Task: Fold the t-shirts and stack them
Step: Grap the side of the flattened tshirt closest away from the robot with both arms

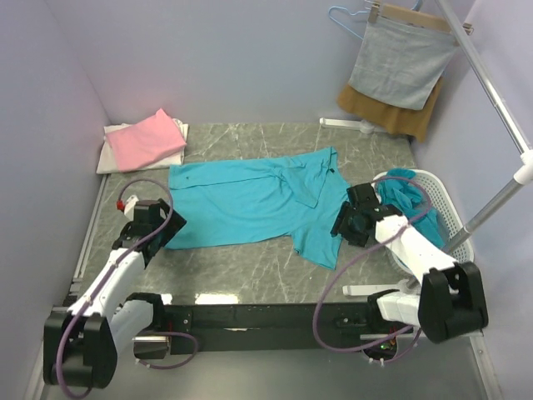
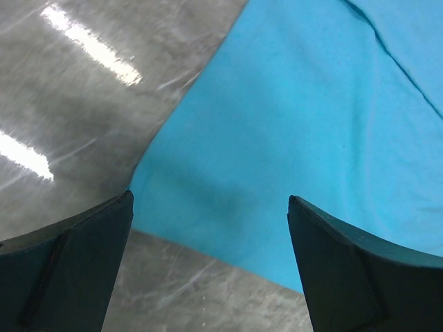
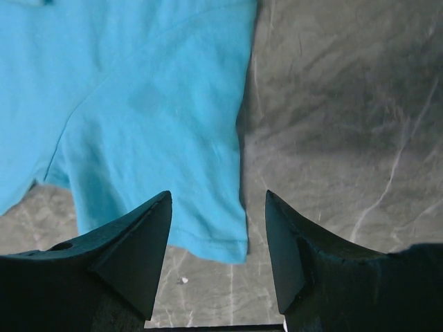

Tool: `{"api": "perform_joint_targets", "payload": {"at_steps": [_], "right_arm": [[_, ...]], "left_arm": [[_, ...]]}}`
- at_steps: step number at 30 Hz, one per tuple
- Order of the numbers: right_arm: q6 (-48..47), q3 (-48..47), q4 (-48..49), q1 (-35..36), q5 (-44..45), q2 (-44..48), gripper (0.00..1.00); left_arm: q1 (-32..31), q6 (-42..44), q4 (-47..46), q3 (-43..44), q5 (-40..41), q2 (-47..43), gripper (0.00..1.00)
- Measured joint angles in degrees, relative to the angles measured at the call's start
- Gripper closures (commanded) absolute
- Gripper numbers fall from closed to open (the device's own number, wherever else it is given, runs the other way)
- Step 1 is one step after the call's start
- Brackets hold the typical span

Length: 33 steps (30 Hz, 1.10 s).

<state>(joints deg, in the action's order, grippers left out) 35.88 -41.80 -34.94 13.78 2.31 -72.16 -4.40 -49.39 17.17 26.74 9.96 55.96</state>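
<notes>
Fold step: shirt [image 1: 241, 200] flat on surface [image 1: 250, 260], unfolded. Left hand [image 2: 210, 204], right hand [image 3: 218, 199]: both open over its edges. Next, likely: pinch, fold.

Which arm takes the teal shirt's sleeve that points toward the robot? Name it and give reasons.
Right. The right gripper hangs open directly over that sleeve, its hem showing between the jaws. The left gripper sits over the shirt's opposite corner, far across the table.
</notes>
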Motion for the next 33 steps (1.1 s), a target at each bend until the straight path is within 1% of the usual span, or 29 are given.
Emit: {"api": "perform_joint_targets", "payload": {"at_steps": [3, 6, 8, 12, 17, 21, 23, 24, 26, 27, 28, 29, 30, 31, 32, 33], "right_arm": [[2.1, 3.02, 0.13, 0.46, -0.26, 4.96, 0.37], [3.76, 5.73, 0.52, 1.09, -0.46, 6.03, 0.37], [4.87, 7.45, 0.26, 1.92, -0.72, 6.03, 0.37], [6.69, 9.35, 0.15, 3.45, -1.14, 6.14, 0.37], [8.57, 11.28, 0.2, 4.22, -1.55, 7.89, 0.37], [9.79, 12.87, 1.14, 4.81, -2.71, 8.48, 0.41], [10.4, 13.29, 2.03, 5.68, -3.5, 8.79, 0.45], [10.69, 13.33, 2.36, 6.19, -3.85, 8.74, 0.46], [11.04, 13.38, 2.97, 6.95, -4.48, 8.37, 0.52], [11.1, 13.38, 3.28, 7.28, -4.72, 8.09, 0.55], [11.19, 13.35, 3.63, 7.5, -4.94, 7.78, 0.64], [11.19, 13.35, 3.91, 7.61, -5.03, 7.5, 0.71], [11.17, 13.33, 4.11, 7.65, -5.01, 7.28, 0.89], [11.21, 13.33, 4.28, 7.69, -5.03, 6.91, 0.96], [10.95, 13.33, 4.35, 7.72, -5.01, 6.6, 1.0], [11.26, 13.31, 4.42, 7.76, -4.92, 6.29, 1.0]], "left_arm": [[-0.09, -1.86, 2.8, -0.72, 0.87, -3.78, 0.04], [-0.11, -3.3, 4.76, -1.27, 1.55, -5.33, 0.07], [-0.2, -4.09, 5.66, -1.64, 1.7, -5.38, 0.07], [-0.55, -5.53, 7.43, -1.99, 1.92, -4.26, 0.11], [-1.68, -7.32, 7.5, -3.69, 1.77, -1.84, 0.14], [-2.67, -8.46, 5.62, -3.69, 2.03, -0.52, 0.23], [-2.99, -8.94, 3.87, -4.28, 2.08, -0.2, 0.3], [-3.1, -9.29, 2.91, -4.66, 2.12, -0.22, 0.36], [-3.23, -10.05, 1.29, -5.42, 2.16, -0.2, 0.4], [-3.28, -10.21, 0.37, -5.86, 2.12, -0.09, 0.45], [-3.3, -10.32, -0.13, -5.99, 2.05, 0.17, 0.48], [-3.3, -10.4, -0.48, -6.08, 1.97, 0.28, 0.51], [-3.32, -10.54, -0.66, -6.12, 2.01, 0.57, 0.59], [-3.32, -10.49, -0.79, -6.14, 1.97, 0.63, 0.62], [-3.32, -10.69, -0.76, -6.29, 1.97, 0.63, 0.67], [-3.34, -10.86, -0.7, -6.56, 1.97, 0.61, 0.76]]}}
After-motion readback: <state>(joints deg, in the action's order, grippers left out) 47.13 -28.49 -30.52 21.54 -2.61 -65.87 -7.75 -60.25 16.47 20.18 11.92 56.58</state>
